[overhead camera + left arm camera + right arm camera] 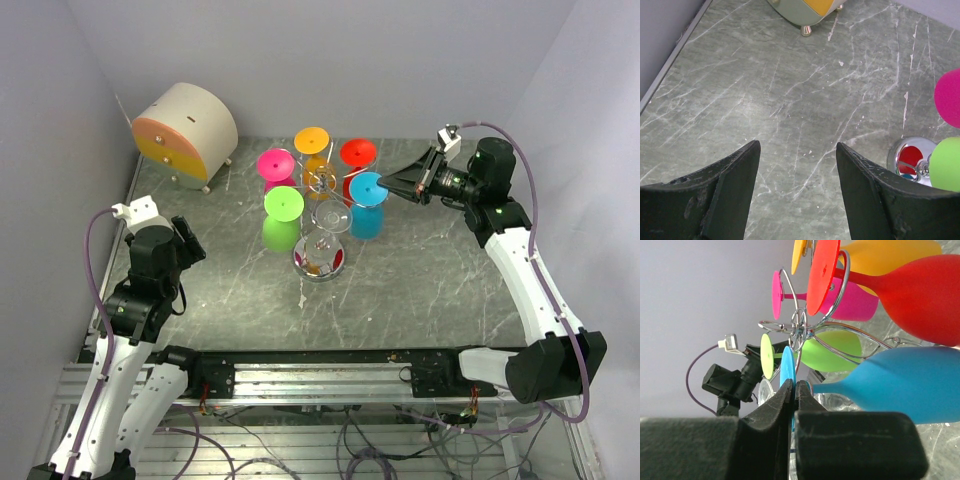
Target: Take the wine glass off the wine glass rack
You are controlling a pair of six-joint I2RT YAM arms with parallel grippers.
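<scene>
Blue glass [367, 205], hung bowl-down on right of rack [320, 262], mid-table: probably light, rigid, smooth plastic, slip-prone; hold by thin foot [787, 365], its rim clenched in right gripper [388, 184]; left gripper [797, 150] released.

Blue glass [900, 385] — foot [787, 365] partly behind fingers [772, 405]

A grey-green marbled bench [440, 290] is enclosed by pale lilac walls [320, 60]; a cream drum-shaped drawer cabinet [190, 120] with orange fronts is set in its far-left corner.
</scene>
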